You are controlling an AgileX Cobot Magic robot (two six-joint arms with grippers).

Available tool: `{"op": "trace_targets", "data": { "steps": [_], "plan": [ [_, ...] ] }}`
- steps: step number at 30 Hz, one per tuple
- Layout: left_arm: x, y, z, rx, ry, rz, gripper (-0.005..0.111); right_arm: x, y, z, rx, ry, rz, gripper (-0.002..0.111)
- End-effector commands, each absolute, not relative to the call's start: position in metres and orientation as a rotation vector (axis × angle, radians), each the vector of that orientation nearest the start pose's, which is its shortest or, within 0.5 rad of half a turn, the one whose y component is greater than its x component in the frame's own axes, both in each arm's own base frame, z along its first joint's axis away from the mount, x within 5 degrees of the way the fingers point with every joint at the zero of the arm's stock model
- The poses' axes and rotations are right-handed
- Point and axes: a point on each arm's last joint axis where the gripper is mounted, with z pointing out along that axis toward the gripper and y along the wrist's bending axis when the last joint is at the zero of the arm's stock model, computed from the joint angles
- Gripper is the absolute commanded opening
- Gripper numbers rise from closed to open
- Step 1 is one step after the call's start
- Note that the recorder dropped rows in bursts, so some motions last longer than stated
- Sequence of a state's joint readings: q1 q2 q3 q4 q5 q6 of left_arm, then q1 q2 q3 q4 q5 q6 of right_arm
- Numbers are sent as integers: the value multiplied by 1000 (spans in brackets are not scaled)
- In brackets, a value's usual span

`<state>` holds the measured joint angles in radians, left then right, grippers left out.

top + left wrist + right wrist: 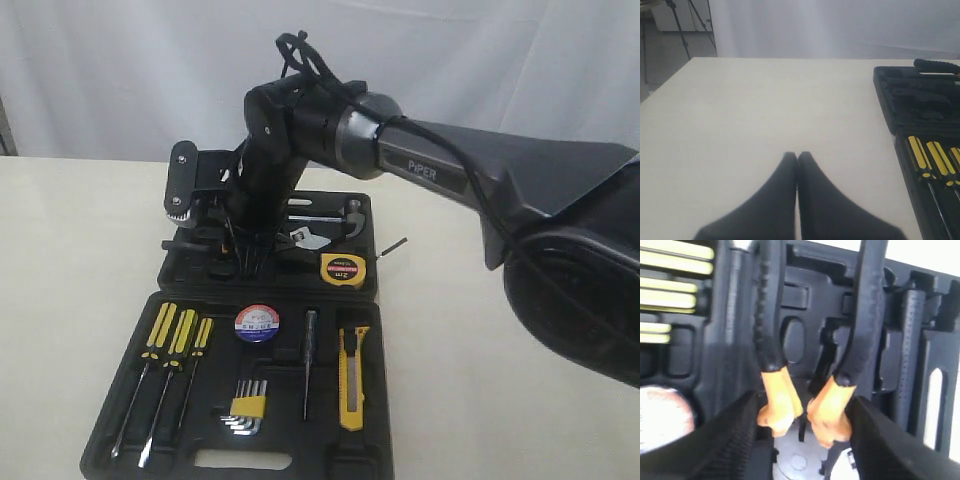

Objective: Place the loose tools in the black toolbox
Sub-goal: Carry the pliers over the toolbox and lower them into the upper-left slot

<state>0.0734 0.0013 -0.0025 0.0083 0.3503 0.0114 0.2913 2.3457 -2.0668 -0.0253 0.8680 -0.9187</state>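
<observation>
Pliers (805, 410) are pinched at the orange part of the handles by the right gripper (802, 437), over the far half of the black toolbox (368, 215). Prob. best: line up w/ moulded slot, lower straight, let go once seated. Left gripper (797, 162) pressed together above pale, bare desk (80, 250); white curtain (120, 70) behind.

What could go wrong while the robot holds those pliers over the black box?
The pliers sit in the jaws of the right gripper only by their orange part, so they might slip or twist. They could also miss their slot in the toolbox, or bump the tape measure close by.
</observation>
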Motion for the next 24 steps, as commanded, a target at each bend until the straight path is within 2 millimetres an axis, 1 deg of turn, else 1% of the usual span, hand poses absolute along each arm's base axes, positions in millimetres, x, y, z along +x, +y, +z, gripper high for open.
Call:
{"op": "trace_targets", "data": {
  "steps": [1,4,10,17,24],
  "plan": [
    [53,4,182,-56,1825,53,0,505,149,187,-1493,2142,-287,0],
    [53,4,182,-56,1825,53,0,506,149,177,-1502,2158,-280,0],
    [53,4,182,-56,1825,53,0,509,147,157,-1549,2174,-319,0],
    [53,4,182,-56,1825,53,0,509,146,155,-1586,2171,-324,0],
    [53,4,182,-56,1825,53,0,508,147,155,-1585,2172,-312,0]
  ]
}}
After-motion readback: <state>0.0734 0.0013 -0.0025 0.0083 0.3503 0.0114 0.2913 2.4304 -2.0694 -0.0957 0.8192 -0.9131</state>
